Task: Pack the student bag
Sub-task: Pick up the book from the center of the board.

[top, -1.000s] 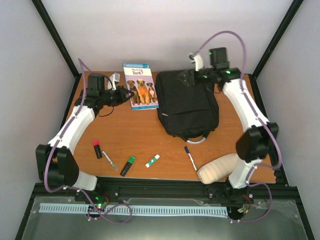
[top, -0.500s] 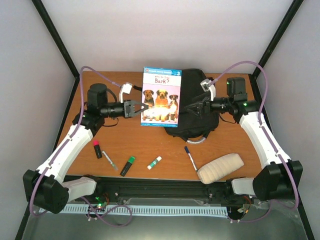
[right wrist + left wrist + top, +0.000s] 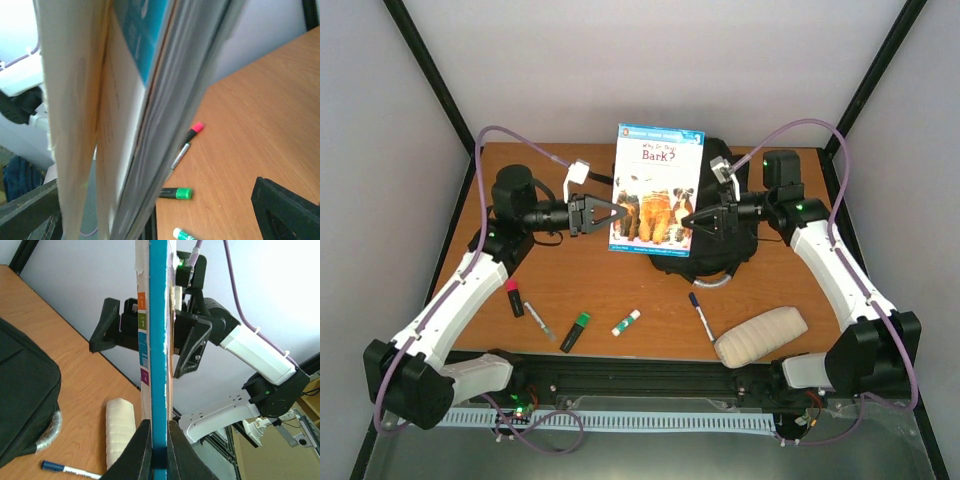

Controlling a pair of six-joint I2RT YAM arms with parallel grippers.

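Observation:
A children's book (image 3: 655, 190) with dogs on its cover hangs upright in the air over the student bag (image 3: 712, 262), a black backpack lying flat on the table. My left gripper (image 3: 613, 215) is shut on the book's left edge; in the left wrist view its jaws (image 3: 159, 440) pinch the blue spine (image 3: 157, 340). My right gripper (image 3: 692, 225) is open and straddles the book's right edge, one finger (image 3: 107, 325) on each side and clear of the cover. The book's pages (image 3: 125, 125) fill about the left half of the right wrist view, between the spread right gripper (image 3: 155, 210).
A cream padded pouch (image 3: 760, 335) and a blue-capped pen (image 3: 701, 315) lie near the front right. A glue stick (image 3: 626, 322), a green marker (image 3: 576, 331), a silver pen (image 3: 540, 322) and a pink marker (image 3: 514, 297) lie front left.
My left gripper has lifted the book off the table and carried it right, upright over the bag. My right gripper left the bag's far corner, opened wide and came around the book's right edge.

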